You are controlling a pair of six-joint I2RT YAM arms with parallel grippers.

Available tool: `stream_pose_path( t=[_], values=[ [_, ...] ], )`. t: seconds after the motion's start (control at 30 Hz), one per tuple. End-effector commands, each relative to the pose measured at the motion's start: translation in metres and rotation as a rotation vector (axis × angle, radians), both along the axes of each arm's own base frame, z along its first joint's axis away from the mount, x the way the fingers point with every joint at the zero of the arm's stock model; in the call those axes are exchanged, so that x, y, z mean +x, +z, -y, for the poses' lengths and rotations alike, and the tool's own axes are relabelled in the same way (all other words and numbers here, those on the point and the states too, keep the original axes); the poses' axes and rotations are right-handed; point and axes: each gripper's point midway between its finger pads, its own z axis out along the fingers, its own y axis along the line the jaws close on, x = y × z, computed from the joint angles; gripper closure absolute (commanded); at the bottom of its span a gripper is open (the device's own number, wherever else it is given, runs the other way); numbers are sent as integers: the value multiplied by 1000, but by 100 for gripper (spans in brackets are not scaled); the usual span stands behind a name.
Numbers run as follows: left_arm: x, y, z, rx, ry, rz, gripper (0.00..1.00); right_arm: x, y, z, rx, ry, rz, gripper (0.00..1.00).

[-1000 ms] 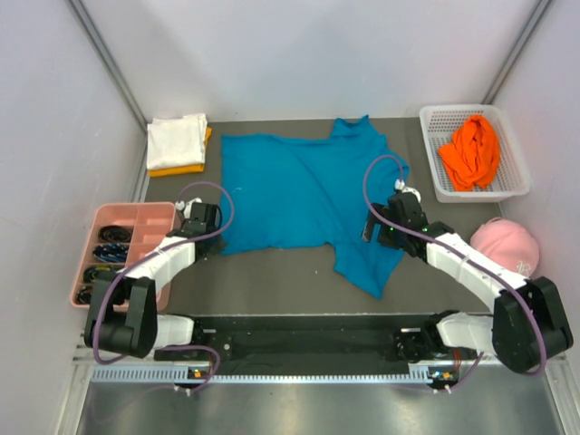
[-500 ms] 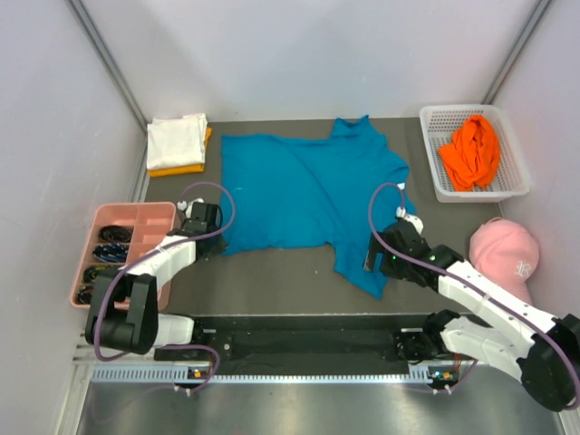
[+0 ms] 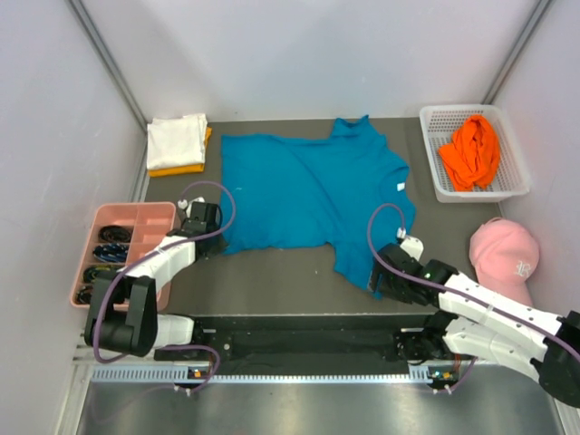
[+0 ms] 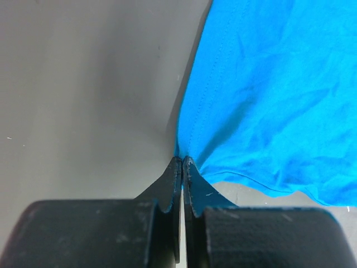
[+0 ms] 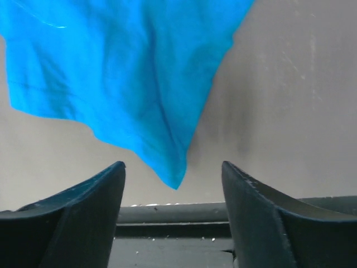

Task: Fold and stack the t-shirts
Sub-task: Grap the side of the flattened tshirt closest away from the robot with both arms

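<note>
On the table (image 3: 272, 281), the teal-blue t-shirt (image 3: 308, 190) lies spread and creased.

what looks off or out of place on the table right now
The teal shirt lies skewed and wrinkled, one pointed corner trailing toward the near edge, between the open jaws of the right gripper. The bright orange shirt sits crumpled, unfolded, in the white basket. The pink cap beside it is no shirt.

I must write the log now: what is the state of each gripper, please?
Left gripper: closed on the blue shirt, at its edge.
Right gripper: open, holding nothing.
</note>
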Motion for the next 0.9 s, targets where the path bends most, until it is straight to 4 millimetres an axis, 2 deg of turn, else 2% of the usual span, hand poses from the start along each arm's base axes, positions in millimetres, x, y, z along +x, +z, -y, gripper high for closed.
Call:
stream_pose_path(
  t=[0.0, 0.2, 0.43, 0.87],
  values=[
    [14, 19, 2, -11, -10, 66, 100, 2, -3, 11, -15, -87, 34, 36],
    [15, 21, 2, -12, -12, 69, 100, 5, -8, 11, -36, -87, 35, 42],
    [15, 21, 1, -7, -8, 69, 100, 9, -14, 2, -22, -74, 30, 50],
    [16, 23, 1, -3, -9, 70, 100, 4, -22, -3, -9, -44, -4, 57]
  ],
)
